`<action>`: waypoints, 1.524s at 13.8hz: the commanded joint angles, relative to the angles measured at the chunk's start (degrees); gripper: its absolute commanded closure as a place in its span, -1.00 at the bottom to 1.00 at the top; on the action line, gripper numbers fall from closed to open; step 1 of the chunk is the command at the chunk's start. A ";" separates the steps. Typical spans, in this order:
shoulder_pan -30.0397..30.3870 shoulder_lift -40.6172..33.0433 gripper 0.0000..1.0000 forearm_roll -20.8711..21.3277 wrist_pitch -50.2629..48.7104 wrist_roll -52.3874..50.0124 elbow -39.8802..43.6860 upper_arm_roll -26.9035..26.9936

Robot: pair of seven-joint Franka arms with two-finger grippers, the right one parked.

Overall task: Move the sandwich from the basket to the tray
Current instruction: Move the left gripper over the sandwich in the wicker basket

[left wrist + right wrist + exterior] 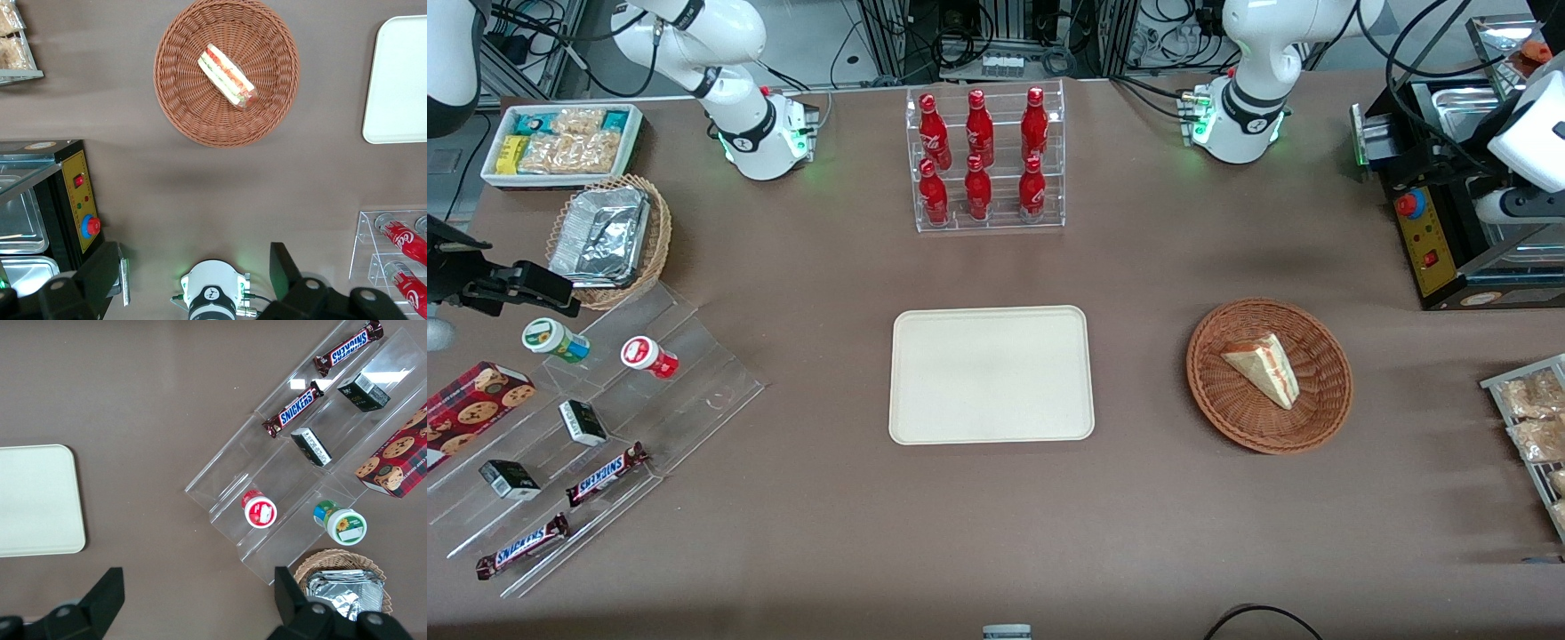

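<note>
Tool (193,277) fingers stand spread wide and empty, high above the brown surface (200,180) and well short of the basket (180,100). Lying in that round wicker basket is the sandwich (227,75), a pale wedge resting on its crust edge; it looks soft, light and easily crushed, so a gentle pinch across the two bread faces near the thick cut edge seems wisest. Beside the basket, toward the parked arm's end, lies the tray (991,374). Only the wrist camera shows the red and green filling layers clearly; the front camera shows the whole tray.
</note>
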 commanded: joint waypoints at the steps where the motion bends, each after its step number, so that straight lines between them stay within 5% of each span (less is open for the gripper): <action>1: -2.00 -0.35 -1.00 1.36 -0.89 0.99 1.11 0.24; 8: -1.22 3.15 -1.00 1.45 1.20 0.29 0.94 -0.90; 11: -1.22 7.11 -1.00 1.36 6.29 -2.33 0.24 3.48; 21: -1.48 10.02 -1.00 1.10 33.62 -39.41 -17.07 4.29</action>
